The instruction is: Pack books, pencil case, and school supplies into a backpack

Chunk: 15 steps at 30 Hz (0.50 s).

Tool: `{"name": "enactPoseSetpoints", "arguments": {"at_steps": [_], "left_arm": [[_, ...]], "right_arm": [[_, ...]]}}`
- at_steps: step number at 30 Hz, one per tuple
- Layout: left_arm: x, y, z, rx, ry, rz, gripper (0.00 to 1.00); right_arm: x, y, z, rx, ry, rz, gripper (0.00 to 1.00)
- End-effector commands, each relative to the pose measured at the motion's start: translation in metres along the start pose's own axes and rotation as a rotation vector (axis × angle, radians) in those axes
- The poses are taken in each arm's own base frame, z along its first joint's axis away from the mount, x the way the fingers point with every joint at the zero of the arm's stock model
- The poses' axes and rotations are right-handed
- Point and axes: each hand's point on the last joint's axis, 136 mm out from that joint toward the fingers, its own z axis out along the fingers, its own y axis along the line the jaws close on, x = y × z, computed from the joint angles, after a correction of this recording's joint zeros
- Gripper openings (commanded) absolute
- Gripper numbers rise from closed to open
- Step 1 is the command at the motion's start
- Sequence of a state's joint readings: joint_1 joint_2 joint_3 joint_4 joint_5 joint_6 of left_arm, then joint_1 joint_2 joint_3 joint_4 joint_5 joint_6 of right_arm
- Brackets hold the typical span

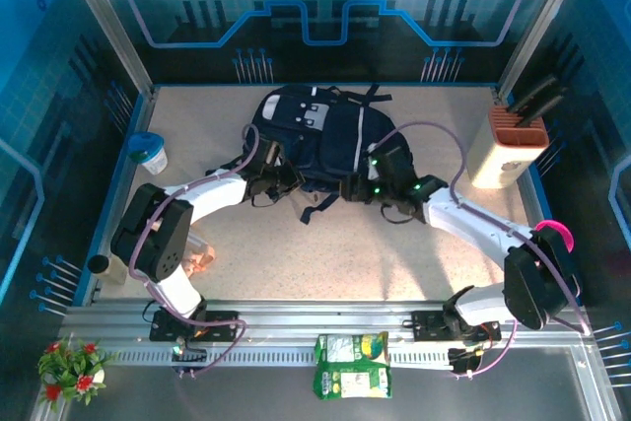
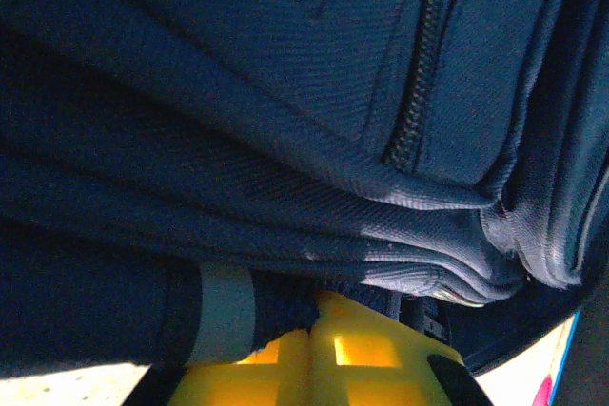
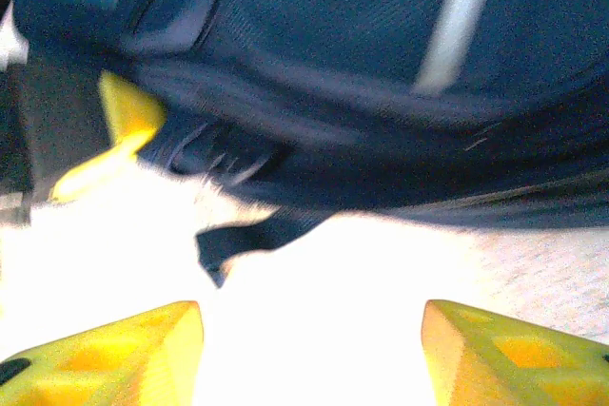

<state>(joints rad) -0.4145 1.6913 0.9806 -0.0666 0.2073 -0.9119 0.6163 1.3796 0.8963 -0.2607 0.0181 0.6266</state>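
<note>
navy backpack (image 1: 315,140) lies flat on the table (image 1: 394,244). left gripper (image 2: 309,368) at its near-left edge, fingers pressed together (fabric pinch not confirmable). right gripper (image 3: 309,358) at its near-right edge, fingers spread, clear of the fabric.

White links with bulky black joint housings on the left arm (image 1: 163,229), left of the backpack (image 1: 325,135), and on the right arm (image 1: 483,224), right of it. Lilac cables looped along both. Small green lights near the right wrist. Yellow ribbed plastic on the left claw (image 2: 309,354) and right claw (image 3: 309,330).
</note>
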Motion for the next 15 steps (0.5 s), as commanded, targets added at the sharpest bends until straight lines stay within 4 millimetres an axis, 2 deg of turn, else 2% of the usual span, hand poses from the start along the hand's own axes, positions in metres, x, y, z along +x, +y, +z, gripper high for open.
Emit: {"name": "enactPoseSetpoints", "arguments": {"at_steps": [1, 6, 11, 15], "left_arm": [[-0.005, -0.048, -0.004, 0.144, 0.002, 0.046, 0.0], [-0.002, -0.058, -0.003, 0.161, 0.021, 0.062, 0.0], [-0.001, -0.061, -0.002, 0.165, 0.03, 0.061, 0.0], [-0.001, -0.062, -0.003, 0.169, 0.032, 0.063, 0.0]], "right_arm": [[0.002, 0.026, 0.012, -0.025, -0.053, -0.063, 0.58], [0.022, 0.047, 0.047, -0.05, -0.02, -0.13, 0.5], [0.019, 0.044, 0.073, -0.008, -0.025, -0.148, 0.42], [0.009, 0.04, 0.085, 0.047, -0.051, -0.176, 0.37]]}}
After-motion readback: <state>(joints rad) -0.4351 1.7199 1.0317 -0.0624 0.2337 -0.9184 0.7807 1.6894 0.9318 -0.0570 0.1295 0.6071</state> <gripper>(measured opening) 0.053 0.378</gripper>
